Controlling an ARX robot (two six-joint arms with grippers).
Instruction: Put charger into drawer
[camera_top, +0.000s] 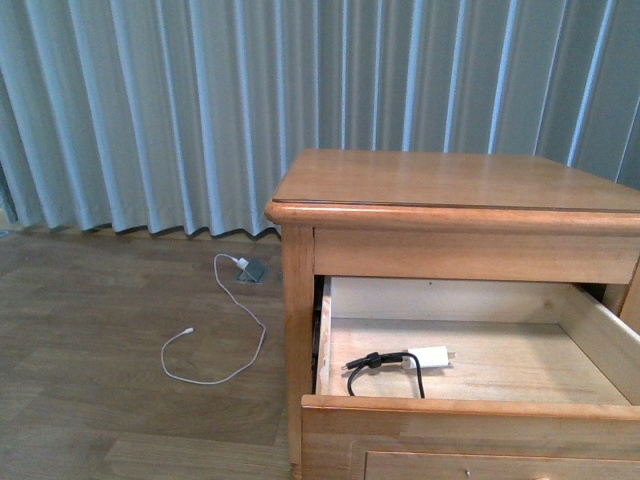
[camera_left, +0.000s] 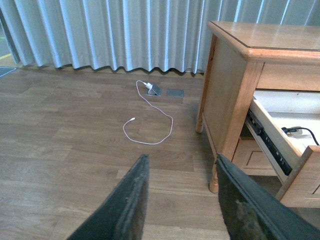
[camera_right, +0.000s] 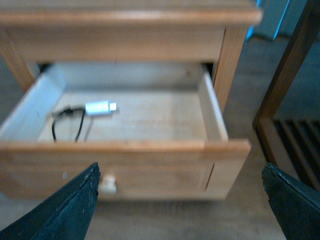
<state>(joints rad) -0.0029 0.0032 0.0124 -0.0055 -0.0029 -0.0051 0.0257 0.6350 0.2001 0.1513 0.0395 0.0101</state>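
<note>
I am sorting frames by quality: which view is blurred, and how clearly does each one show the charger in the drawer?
Front view: sharp, soft even light, the charger clear in the drawer. Left wrist view: sharp, but only its black cable and a small edge of its white body show. Right wrist view: blurred all over, the charger only a pale block with a dark loop.

The wood floor (camera_top: 100, 300) carries the nightstand (camera_top: 450, 180) and a looped white cable (camera_top: 262, 338).

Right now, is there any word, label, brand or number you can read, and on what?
None readable. The charger in the open drawer shows only a plain white face; any print is too small, and the right wrist view is blurred. No lettering on the cabinet or the white cable on the floor.
</note>
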